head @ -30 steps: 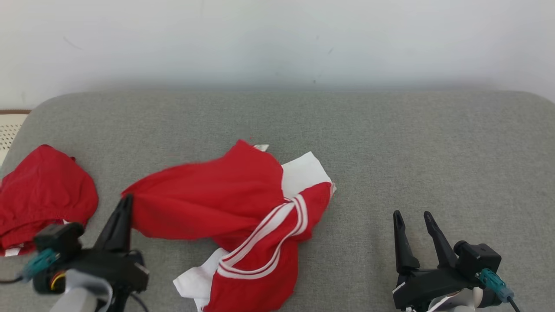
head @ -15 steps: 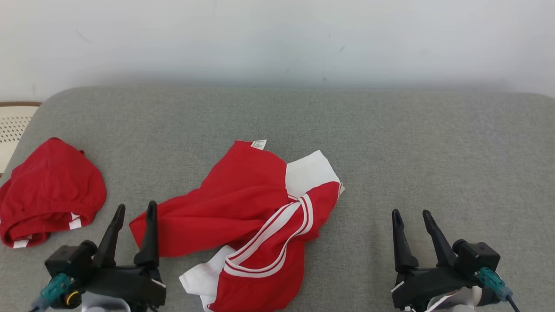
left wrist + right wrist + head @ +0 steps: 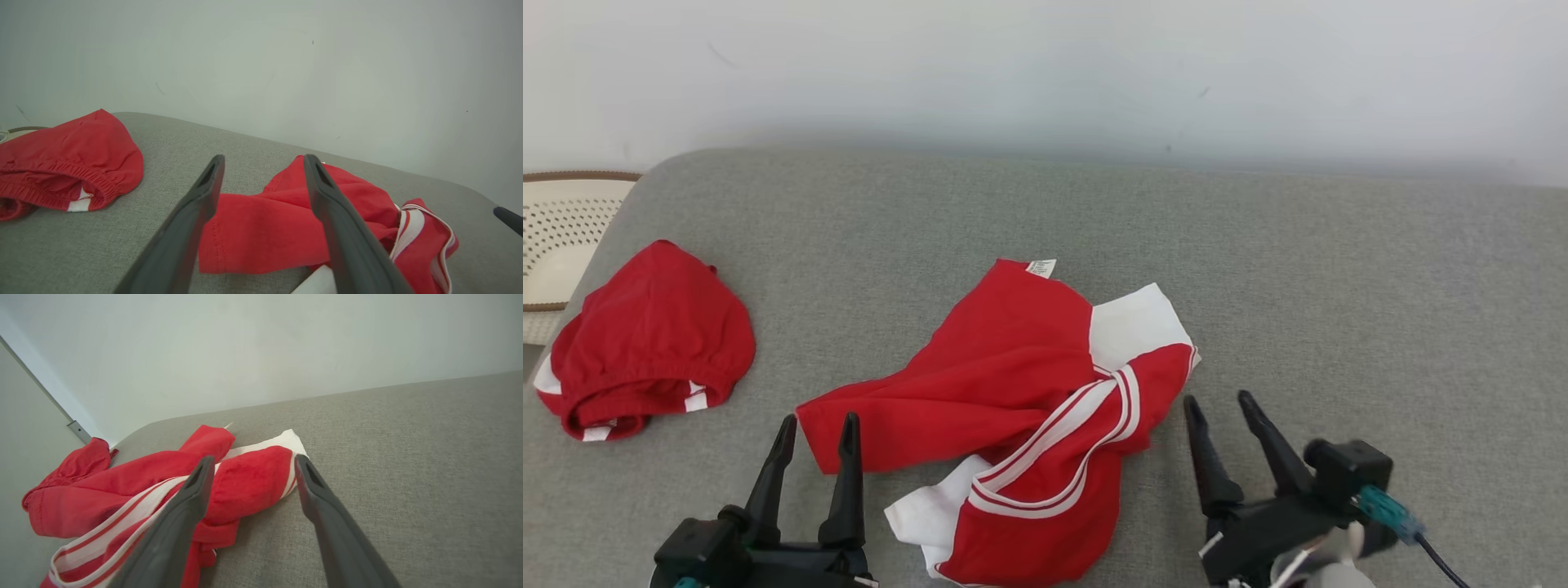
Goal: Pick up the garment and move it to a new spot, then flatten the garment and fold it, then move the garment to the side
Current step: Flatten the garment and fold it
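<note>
The garment (image 3: 1013,384) is a red piece with white panels and stripes, lying crumpled in the middle of the grey cushion (image 3: 1339,286). My left gripper (image 3: 819,420) stands open just in front of the garment's left corner, holding nothing. In the left wrist view that red corner (image 3: 261,232) shows between and beyond the left gripper's (image 3: 263,157) fingers. My right gripper (image 3: 1218,398) is open beside the garment's right edge. The right wrist view has the striped fold (image 3: 249,477) just ahead of the open right gripper (image 3: 254,457).
A second red garment (image 3: 654,335) lies bunched at the cushion's left end, also visible in the left wrist view (image 3: 69,163). A pale perforated basket (image 3: 564,229) stands beyond that end. A white wall (image 3: 1045,65) runs behind. Bare cushion stretches to the right.
My left gripper has opened and let go of the garment's corner, which dropped flat onto the cushion. My right gripper has moved left, closer to the garment. The head camera has turned somewhat.
</note>
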